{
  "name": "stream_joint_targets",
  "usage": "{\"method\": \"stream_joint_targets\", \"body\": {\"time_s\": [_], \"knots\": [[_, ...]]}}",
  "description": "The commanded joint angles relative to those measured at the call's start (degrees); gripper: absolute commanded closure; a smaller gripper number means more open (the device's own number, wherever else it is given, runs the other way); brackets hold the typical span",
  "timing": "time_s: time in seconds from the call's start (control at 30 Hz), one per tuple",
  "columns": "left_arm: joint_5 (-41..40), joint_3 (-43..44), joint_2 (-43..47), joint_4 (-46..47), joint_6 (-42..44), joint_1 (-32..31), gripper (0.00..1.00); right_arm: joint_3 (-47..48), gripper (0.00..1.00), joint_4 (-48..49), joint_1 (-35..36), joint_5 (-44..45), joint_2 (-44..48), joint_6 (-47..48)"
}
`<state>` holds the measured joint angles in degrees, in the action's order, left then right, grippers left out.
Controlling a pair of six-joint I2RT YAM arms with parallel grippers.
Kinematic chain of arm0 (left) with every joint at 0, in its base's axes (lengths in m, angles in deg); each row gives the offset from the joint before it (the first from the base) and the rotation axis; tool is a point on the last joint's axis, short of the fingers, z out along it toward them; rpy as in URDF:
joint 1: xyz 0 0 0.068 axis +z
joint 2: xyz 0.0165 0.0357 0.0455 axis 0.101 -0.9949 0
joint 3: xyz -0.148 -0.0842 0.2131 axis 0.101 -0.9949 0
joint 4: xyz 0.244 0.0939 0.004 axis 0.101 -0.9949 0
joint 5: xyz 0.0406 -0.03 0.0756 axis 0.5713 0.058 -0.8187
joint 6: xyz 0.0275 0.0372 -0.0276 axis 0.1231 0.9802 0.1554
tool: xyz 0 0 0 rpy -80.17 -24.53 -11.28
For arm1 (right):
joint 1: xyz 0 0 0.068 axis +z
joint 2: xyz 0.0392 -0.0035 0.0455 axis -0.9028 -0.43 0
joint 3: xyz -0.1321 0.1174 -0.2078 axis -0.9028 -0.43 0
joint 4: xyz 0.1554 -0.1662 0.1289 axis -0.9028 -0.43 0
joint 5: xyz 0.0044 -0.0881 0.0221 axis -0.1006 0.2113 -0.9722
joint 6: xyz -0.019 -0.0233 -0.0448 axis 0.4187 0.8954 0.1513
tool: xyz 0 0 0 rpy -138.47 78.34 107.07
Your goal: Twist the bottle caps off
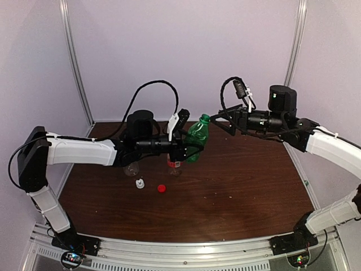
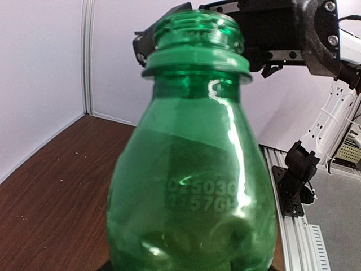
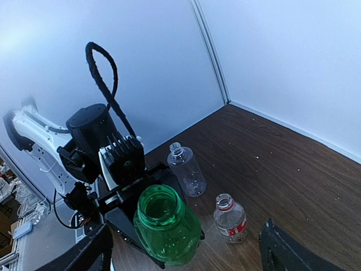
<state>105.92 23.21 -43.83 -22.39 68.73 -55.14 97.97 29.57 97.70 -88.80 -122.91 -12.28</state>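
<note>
My left gripper [image 1: 189, 148] is shut on a green bottle [image 1: 197, 137] and holds it tilted above the table. The bottle fills the left wrist view [image 2: 192, 186]. Its threaded mouth is open and bears no cap [image 3: 159, 204]. My right gripper [image 1: 217, 120] is open and empty, just beyond the bottle's mouth; its fingers [image 3: 90, 251] stand wide apart. A white nozzle cap [image 1: 139, 183] and a red cap [image 1: 162, 188] lie on the table. The green cap is not in view.
An uncapped clear bottle [image 1: 131, 167] [image 3: 186, 169] and an uncapped bottle with a red label [image 1: 174, 167] [image 3: 230, 217] stand on the brown table [image 1: 242, 186] below the left arm. White walls close the back and sides.
</note>
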Motion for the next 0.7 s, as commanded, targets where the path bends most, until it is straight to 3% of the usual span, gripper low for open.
{"method": "stream_joint_targets", "body": {"time_s": [0.0, 0.23, 0.57, 0.67], "knots": [[2.7, 2.0, -1.1, 4.0, -1.5, -0.1, 0.72, 4.5, 0.12, -0.4, 2.6, -0.4, -3.2, 2.0], [3.2, 1.4, -1.2, 4.1, -1.7, -0.1, 0.72, 7.2, 0.39, -0.8, 4.1, -0.8, -7.5, 2.7], [3.0, 0.7, -1.1, 4.4, -1.6, -0.1, 0.72, 7.4, 0.54, -0.7, 5.2, -1.1, -9.0, 3.0], [2.7, 0.5, -1.1, 4.4, -1.5, -0.1, 0.72, 7.3, 0.66, -0.2, 5.1, -1.0, -8.7, 2.9]]}}
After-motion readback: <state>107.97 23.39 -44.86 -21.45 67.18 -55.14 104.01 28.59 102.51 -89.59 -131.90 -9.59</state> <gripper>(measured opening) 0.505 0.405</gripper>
